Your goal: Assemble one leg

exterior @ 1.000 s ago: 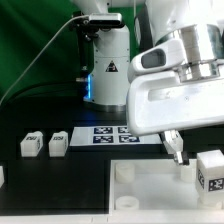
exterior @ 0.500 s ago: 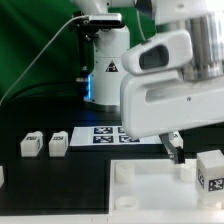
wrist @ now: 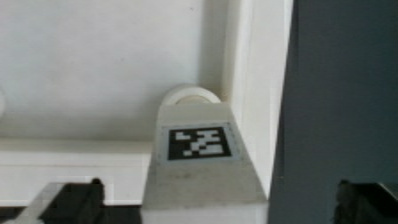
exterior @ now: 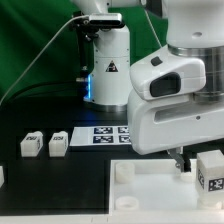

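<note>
A white leg (exterior: 211,168) with a black-and-white tag stands at the exterior view's right edge, in the corner of the large white tray-like piece (exterior: 150,185). My gripper (exterior: 186,160) hangs low right next to it; one dark finger (exterior: 180,158) shows under the white hand. In the wrist view the leg (wrist: 201,150) sits between my two fingertips (wrist: 71,200), with a gap on each side. My gripper (wrist: 217,206) is open and holds nothing. Two more legs (exterior: 30,144) (exterior: 57,143) lie side by side at the exterior view's left.
The marker board (exterior: 108,135) lies flat on the black table behind the tray-like piece. The robot base (exterior: 105,60) stands at the back. A small white part (exterior: 2,176) shows at the left edge. A green backdrop closes off the rear.
The hand has turned almost in place beside the leg at the right edge. The legs and tray-like piece have not moved.
</note>
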Controlling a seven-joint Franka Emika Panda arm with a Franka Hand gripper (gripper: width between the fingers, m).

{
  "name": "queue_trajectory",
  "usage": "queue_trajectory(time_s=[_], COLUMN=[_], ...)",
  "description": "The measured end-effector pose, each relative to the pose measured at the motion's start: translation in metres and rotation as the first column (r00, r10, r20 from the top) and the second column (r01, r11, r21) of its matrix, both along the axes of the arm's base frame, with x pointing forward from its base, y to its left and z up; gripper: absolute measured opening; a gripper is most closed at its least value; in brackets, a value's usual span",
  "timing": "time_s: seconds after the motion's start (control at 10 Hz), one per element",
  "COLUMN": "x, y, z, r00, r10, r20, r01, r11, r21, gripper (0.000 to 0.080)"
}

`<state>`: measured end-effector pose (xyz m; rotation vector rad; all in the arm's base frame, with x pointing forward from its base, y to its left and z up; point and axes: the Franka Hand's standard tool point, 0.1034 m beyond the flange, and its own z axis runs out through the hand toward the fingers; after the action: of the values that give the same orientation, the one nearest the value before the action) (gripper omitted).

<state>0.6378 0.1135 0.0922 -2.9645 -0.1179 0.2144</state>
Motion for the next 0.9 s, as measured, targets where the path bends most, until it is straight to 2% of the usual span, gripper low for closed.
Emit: queue_trajectory(time_s=[0.1,0.2,0.3,0.4,0.5,0.6,0.8,0.9], x=[-0.0004,-0.0005,-0.0005,-0.0006,-0.0005,-0.0004,0.0,-0.0053], y=[-0.0001,-0.0001,-0.0001,-0.0002,-0.0009,-0.0012,-0.002,-0.0019], z=[-0.0011,-0.0013,-0.0014,-0.0015,-0.0015,-0.0016,-0.0021,-0.0014], r00=[1.0,1.0,1.0,1.0,1.0,1.0,0.994,0.966], r10=[0.0,0.0,0.0,0.0,0.0,-0.022,-0.105,-0.25], r20=[-0.002,-0.002,-0.002,-0.002,-0.002,-0.005,0.03,0.073], r01=[0.0,0.0,0.0,0.0,0.0,0.022,0.105,0.251], r11=[1.0,1.0,1.0,1.0,1.0,1.0,0.994,0.968], r21=[0.0,0.0,0.0,0.0,-0.001,-0.004,-0.011,-0.014], gripper=[0.0649,0.0526,0.0526,0.0343,0.0343,0.0295,0.0295,0.0295])
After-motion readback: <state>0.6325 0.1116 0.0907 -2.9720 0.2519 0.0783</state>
